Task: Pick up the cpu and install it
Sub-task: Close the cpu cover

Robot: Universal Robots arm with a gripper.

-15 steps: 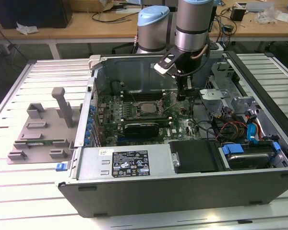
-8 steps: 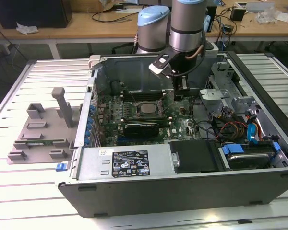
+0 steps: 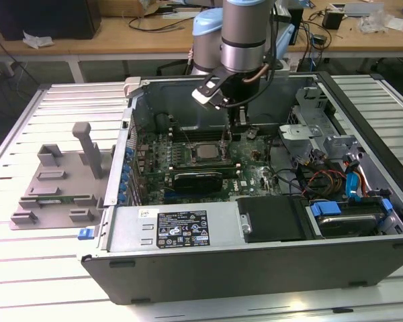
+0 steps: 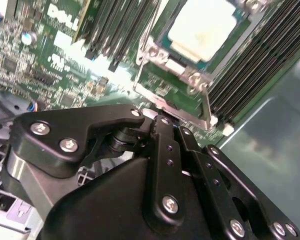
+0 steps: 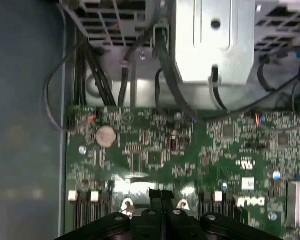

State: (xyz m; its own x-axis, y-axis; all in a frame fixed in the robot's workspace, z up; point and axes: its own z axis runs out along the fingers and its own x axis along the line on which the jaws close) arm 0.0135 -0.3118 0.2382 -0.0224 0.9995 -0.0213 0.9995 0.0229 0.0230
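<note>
Silver-topped, the cpu (image 3: 207,151) lies seated flat in the motherboard socket (image 4: 180,70) inside the open computer case (image 3: 255,268). In the exterior view the tool (image 3: 236,127), jaws together and empty, hangs at the cpu's 2 o'clock, just beside it.

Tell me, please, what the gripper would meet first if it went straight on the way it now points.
The gripper would likely meet the metal socket frame beside the cpu; depth is unclear.

Cpu (image 3: 205,150) silver-grey; motherboard (image 5: 190,150) green; tray (image 3: 54,184) grey; gripper (image 5: 161,195) black.
</note>
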